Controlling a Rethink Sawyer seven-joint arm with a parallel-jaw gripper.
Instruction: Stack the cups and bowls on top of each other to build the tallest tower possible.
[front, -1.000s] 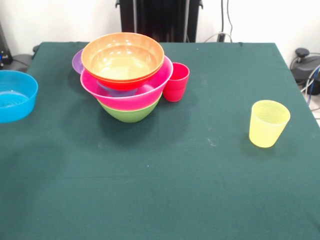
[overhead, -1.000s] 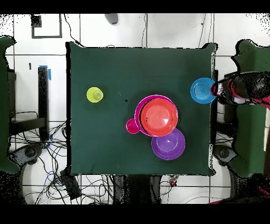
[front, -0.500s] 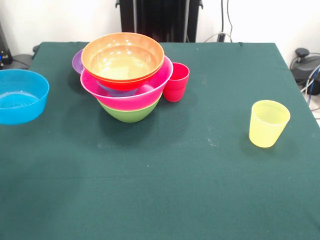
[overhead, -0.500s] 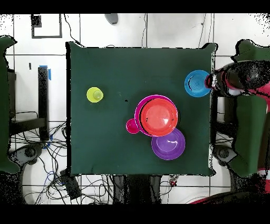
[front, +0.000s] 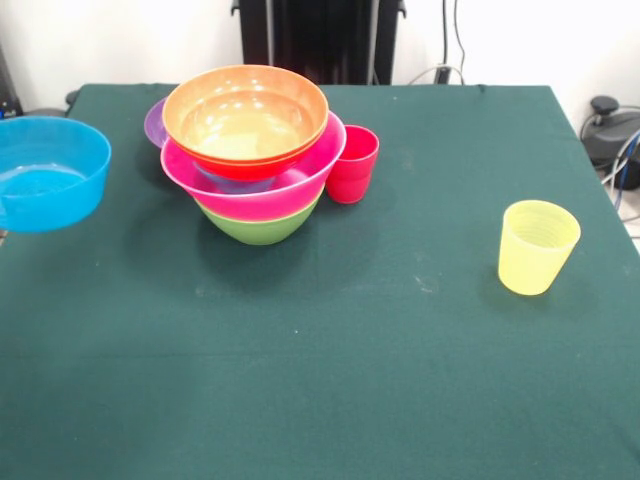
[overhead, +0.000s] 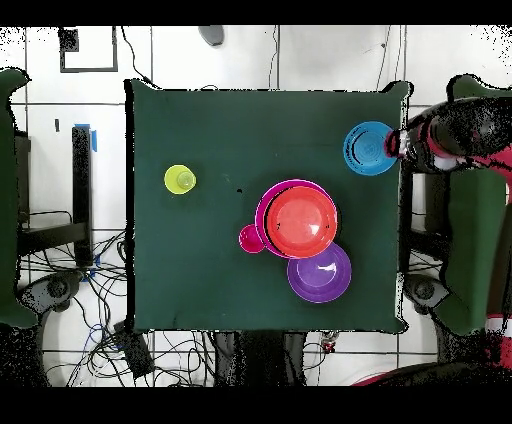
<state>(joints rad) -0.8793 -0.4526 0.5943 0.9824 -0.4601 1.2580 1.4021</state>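
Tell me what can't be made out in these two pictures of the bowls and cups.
- Gripper: the front view shows none; overhead, only a dark red ragged shape at the blue bowl, its state unreadable.
- Blue bowl: left side cut by the front view's edge.
- Purple bowl: mostly hidden behind the tower in front.
- Bowls nested under the orange bowl: only slivers show.

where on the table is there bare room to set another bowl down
The whole near half of the table is bare, as is the stretch between the red cup and the yellow cup. It is crowded around the tower and purple bowl.
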